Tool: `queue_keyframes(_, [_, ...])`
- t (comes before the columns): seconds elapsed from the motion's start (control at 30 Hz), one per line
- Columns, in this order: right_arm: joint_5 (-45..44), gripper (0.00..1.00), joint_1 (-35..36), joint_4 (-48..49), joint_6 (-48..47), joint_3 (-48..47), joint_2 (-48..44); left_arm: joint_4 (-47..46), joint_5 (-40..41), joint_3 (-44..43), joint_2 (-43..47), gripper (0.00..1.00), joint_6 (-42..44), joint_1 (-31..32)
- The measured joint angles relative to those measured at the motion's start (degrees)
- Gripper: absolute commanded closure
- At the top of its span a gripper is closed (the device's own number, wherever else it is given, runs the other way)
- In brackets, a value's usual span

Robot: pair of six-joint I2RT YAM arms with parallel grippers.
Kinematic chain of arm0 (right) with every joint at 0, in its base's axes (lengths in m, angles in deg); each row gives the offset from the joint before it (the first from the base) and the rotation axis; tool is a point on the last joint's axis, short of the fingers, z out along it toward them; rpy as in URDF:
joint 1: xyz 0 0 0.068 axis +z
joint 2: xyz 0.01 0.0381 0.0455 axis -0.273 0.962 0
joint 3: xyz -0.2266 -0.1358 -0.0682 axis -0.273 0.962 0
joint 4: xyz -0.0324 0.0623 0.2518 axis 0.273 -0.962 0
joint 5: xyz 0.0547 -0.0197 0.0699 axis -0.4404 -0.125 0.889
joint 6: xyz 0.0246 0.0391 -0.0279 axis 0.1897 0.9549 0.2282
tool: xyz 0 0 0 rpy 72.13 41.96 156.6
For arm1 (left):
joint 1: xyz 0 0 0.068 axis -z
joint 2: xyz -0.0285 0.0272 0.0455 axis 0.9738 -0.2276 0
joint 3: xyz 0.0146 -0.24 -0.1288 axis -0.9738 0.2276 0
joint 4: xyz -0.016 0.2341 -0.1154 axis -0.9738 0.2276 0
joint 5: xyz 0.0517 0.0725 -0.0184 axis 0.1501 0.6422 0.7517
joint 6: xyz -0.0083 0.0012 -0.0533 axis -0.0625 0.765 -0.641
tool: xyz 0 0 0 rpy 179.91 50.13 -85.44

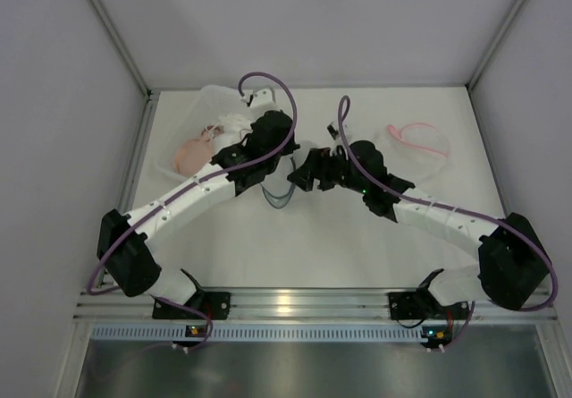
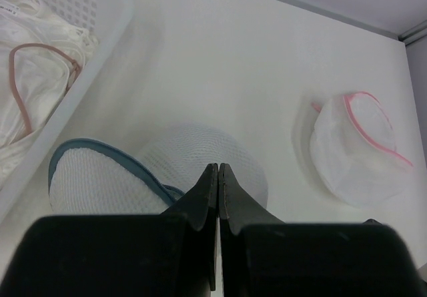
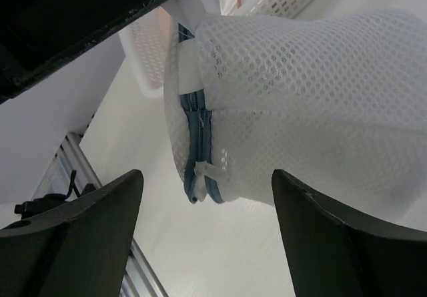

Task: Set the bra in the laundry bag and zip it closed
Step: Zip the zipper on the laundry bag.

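**Top external view.** On the white tabletop (image 1: pixel 313 246) two arms meet at the centre. Between them lies one white mesh laundry bag with a blue zip edge (image 1: pixel 279 196). It is mostly hidden, so its long axis is unreadable here. The left gripper (image 1: pixel 284 154) and right gripper (image 1: pixel 299 176) flank it. One white perforated plastic basket (image 1: pixel 213 97) stands at the far-left corner. One peach-coloured bra (image 1: pixel 191 155) lies at the basket's near end, outside the bag, its direction unclear. One second white mesh bag with pink trim (image 1: pixel 416 146) lies toward the far-right corner. That makes two bags in all.

**Left wrist view.** The left gripper (image 2: pixel 218 171) is clenched, fingers pressed together over the blue-edged bag (image 2: pixel 200 157). Whether mesh is pinched cannot be told. The bag's long axis runs left to right, its blue rim toward the basket (image 2: pixel 100 23). The pink-trimmed bag (image 2: pixel 353 153) lies well apart.

**Right wrist view.** The right gripper (image 3: pixel 207 177) is spread wide, grasping nothing. The bag (image 3: pixel 307 103) sits between its fingers (image 3: pixel 80 243). Its blue zipper (image 3: pixel 199 130) runs top to bottom along the left edge.
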Motion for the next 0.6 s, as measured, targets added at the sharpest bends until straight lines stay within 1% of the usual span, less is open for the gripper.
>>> queue_keyframes(0.13, [-2.21, 0.26, 0.83, 0.76, -1.14, -0.22, 0.61, 0.17, 0.50, 0.13, 0.26, 1.00, -0.81, 0.09])
queue_keyframes(0.17, [-2.89, 0.30, 0.90, 0.94, -1.40, -0.26, 1.03, 0.17, 0.50, 0.13, 0.37, 1.00, -0.90, 0.09])
queue_keyframes(0.23, [-4.04, 0.35, 1.03, 0.96, -2.08, -0.31, 2.10, 0.20, 0.48, 0.13, 0.66, 1.00, -1.22, 0.09])
queue_keyframes(0.33, [-5.95, 0.51, 1.20, 0.72, -3.23, -0.42, 3.61, 0.24, 0.44, 0.13, 1.11, 1.00, -1.62, 0.09])
queue_keyframes(0.37, [-6.67, 0.60, 1.29, 0.59, -3.58, -0.52, 3.89, 0.24, 0.42, 0.13, 1.25, 1.00, -1.70, 0.09])
queue_keyframes(0.43, [-7.96, 0.69, 1.44, 0.57, -4.26, -0.57, 3.96, 0.24, 0.28, 0.13, 1.60, 1.00, -1.86, 0.09])
queue_keyframes(0.47, [-8.76, 0.79, 1.51, 0.61, -4.44, -0.57, 3.96, 0.22, 0.22, 0.13, 1.75, 1.00, -1.92, 0.09])
queue_keyframes(0.53, [-10.16, 0.88, 1.57, 0.70, -4.94, -0.57, 3.96, 0.22, -0.15, 0.13, 2.01, 1.00, -2.12, 0.09])
queue_keyframes(0.57, [-10.86, 0.98, 1.64, 0.85, -5.25, -0.57, 3.91, 0.22, -0.46, 0.13, 2.12, 1.00, -2.16, 0.09])
queue_keyframes(0.6, [-11.54, 1.00, 1.70, 0.96, -5.68, -0.52, 3.80, 0.22, -0.76, 0.13, 2.14, 1.00, -2.16, 0.09])
